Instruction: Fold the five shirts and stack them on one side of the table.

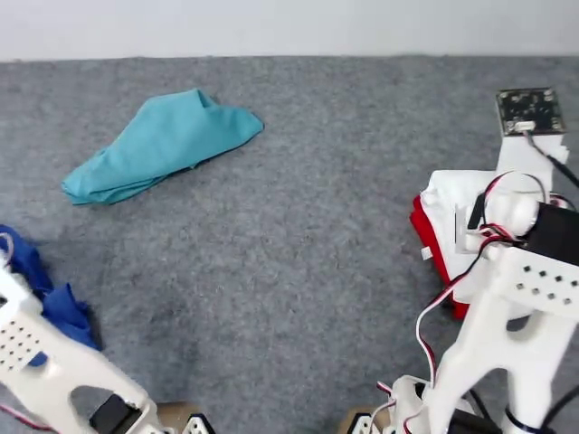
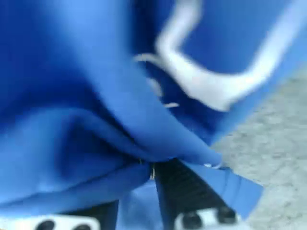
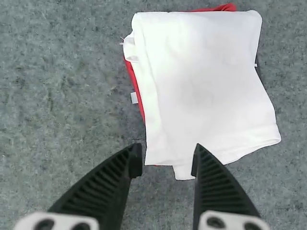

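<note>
Left gripper (image 2: pixel 152 171) seemingly pinches the blue shirt (image 2: pixel 96 120) at eight o'clock. Right gripper (image 3: pixel 166 152) gapes empty over the white shirt (image 3: pixel 201 81) at three o'clock.

Far shirt (image 1: pixel 163 145) back left, near shirt (image 1: pixel 56 306) front left, top shirt (image 1: pixel 445 206) on bottom shirt (image 1: pixel 423 233), right

White shirt (image 3: pixel 201 81) folded atop red shirt (image 1: pixel 427 242); teal shirt (image 1: pixel 163 145), blue shirt (image 1: pixel 54 303) crumpled.
</note>
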